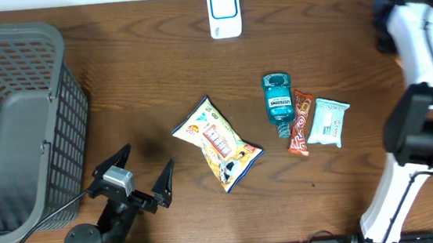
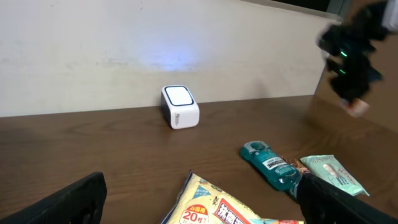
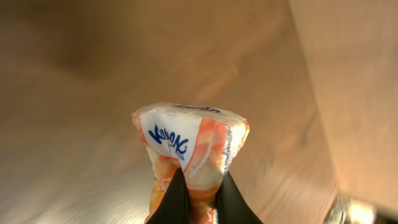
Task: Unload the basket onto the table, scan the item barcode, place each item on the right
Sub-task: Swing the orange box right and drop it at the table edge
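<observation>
evidently the small orange-and-white packet (image 3: 189, 146) is light, soft and crinkly with slippery film, so a firm pinch on a flattened part, barcode face left bare, should suit it; the right pincer (image 3: 200, 183) is closed tight on its lower part, by the far right corner of the desk (image 1: 142, 81). both wrist views show that grip, while the overhead hides the packet behind the arm yet places the scanner (image 1: 223, 11) at the far edge and the left pincer (image 1: 149, 159) spread wide and empty near the front left.
</observation>
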Controlling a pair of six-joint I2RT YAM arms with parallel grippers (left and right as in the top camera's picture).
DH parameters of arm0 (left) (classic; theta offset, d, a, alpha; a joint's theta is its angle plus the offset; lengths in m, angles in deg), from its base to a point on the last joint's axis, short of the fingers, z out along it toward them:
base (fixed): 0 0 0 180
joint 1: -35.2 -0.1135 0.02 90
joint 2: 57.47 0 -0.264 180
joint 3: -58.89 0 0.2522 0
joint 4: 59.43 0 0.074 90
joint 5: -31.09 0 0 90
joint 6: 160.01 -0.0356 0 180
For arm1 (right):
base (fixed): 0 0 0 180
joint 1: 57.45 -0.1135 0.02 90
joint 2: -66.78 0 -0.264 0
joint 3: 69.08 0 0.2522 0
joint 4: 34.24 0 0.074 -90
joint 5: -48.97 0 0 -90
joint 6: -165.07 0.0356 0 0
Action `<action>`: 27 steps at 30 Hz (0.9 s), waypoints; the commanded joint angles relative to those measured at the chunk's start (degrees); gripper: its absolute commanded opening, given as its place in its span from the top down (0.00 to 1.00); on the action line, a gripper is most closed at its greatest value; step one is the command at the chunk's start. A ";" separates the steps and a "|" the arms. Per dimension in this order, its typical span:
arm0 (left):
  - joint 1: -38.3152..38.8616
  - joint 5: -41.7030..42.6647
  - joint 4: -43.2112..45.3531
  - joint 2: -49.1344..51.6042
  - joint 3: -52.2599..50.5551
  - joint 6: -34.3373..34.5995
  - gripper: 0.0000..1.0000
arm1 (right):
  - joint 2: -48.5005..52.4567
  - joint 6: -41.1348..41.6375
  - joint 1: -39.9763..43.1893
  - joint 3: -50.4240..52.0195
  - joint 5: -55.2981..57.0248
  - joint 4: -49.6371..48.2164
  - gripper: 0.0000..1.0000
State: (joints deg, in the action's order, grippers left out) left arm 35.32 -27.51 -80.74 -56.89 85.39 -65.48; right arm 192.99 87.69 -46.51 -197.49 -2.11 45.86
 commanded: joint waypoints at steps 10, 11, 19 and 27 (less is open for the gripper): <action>0.22 0.57 0.04 -0.35 0.11 0.28 0.02 | -0.09 12.68 20.50 5.66 -17.49 0.35 0.99; 0.22 0.57 0.04 -0.35 0.11 0.28 0.02 | -0.09 13.25 21.03 5.70 -18.08 0.28 0.98; 0.22 0.57 0.04 -0.35 0.11 0.28 0.02 | -1.79 12.85 22.97 5.68 -25.64 1.66 0.01; 0.22 0.57 0.04 -0.35 0.11 0.28 0.02 | -15.37 12.87 21.57 5.66 -35.17 0.85 0.01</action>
State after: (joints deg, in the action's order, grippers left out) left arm 35.32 -27.51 -80.74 -56.87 85.39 -65.50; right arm 187.64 99.96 -23.84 -191.30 -31.84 47.06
